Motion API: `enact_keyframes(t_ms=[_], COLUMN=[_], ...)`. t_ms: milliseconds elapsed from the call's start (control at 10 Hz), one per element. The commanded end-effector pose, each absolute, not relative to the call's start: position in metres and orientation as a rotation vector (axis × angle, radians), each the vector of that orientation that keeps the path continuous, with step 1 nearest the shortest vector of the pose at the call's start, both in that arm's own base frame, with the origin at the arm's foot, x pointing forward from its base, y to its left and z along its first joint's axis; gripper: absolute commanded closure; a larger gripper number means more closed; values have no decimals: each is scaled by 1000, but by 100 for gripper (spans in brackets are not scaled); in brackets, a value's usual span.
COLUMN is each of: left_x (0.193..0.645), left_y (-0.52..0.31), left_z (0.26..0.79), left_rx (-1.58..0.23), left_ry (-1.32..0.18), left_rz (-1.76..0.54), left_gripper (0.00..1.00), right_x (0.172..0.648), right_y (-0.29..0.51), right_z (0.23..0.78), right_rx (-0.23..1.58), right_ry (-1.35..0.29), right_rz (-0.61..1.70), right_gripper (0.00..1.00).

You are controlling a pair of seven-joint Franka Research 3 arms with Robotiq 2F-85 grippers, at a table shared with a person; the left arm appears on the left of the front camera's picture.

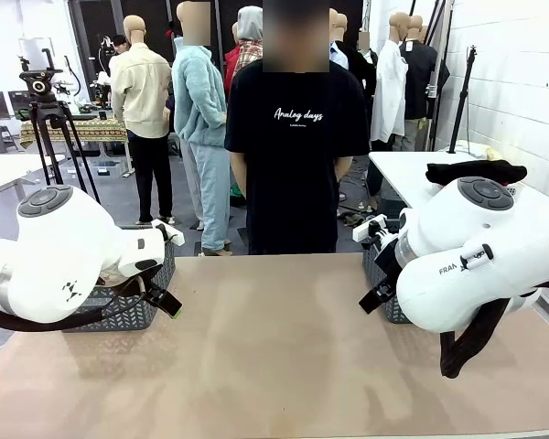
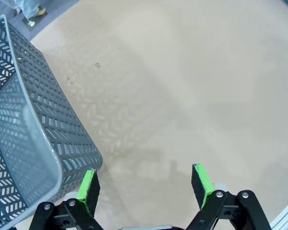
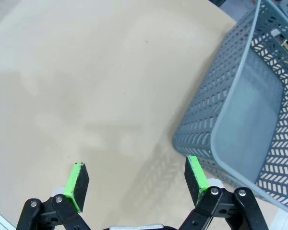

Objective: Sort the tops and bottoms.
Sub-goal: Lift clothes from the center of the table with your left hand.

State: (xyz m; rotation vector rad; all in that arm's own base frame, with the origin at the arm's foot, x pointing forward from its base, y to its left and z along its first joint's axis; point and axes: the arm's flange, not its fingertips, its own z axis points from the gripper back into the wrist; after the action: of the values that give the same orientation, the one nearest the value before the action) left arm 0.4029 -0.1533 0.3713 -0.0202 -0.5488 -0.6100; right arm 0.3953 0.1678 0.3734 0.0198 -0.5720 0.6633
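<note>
The tops and the bottoms are out of view; no garment lies on the tan table (image 1: 274, 347). My left gripper (image 1: 165, 300) hangs open beside the left grey basket (image 1: 119, 309). In the left wrist view its green pads (image 2: 89, 189) stand wide apart over bare tabletop, my left gripper (image 2: 146, 184) holding nothing, with the basket (image 2: 33, 143) just to one side. My right gripper (image 1: 377, 297) is open too, next to the right grey basket (image 1: 384, 283). In the right wrist view my right gripper (image 3: 137, 179) is spread over the table, beside that basket (image 3: 245, 120).
Both baskets look bare inside as far as the wrist views show. A person in a black printed T-shirt (image 1: 297, 155) stands at the table's far edge. A dark cloth (image 1: 476, 171) lies on a white table (image 1: 412, 169) behind, at the right.
</note>
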Motion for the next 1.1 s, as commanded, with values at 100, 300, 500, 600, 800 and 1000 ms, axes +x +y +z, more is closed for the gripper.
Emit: enact_keyframes(t_ms=[100, 300, 500, 600, 800, 1000], left_x=[403, 403, 403, 403, 403, 403], left_y=[-152, -152, -152, -152, -152, -152], left_z=[371, 371, 371, 371, 371, 371], left_rx=[-21, -21, -21, -21, -21, -21], left_ry=[-549, -549, -549, -549, -549, -549], left_rz=[-606, -606, -606, -606, -606, -606], left_gripper=[0, 0, 0, 0, 0, 0], right_x=[395, 395, 395, 395, 395, 395], right_y=[168, 168, 168, 168, 168, 168], right_z=[373, 373, 373, 373, 373, 373], right_rx=[20, 20, 20, 20, 20, 20], right_ry=[-572, -572, -572, -572, -572, -572], right_rz=[663, 663, 663, 663, 663, 663], right_gripper=[0, 0, 0, 0, 0, 0])
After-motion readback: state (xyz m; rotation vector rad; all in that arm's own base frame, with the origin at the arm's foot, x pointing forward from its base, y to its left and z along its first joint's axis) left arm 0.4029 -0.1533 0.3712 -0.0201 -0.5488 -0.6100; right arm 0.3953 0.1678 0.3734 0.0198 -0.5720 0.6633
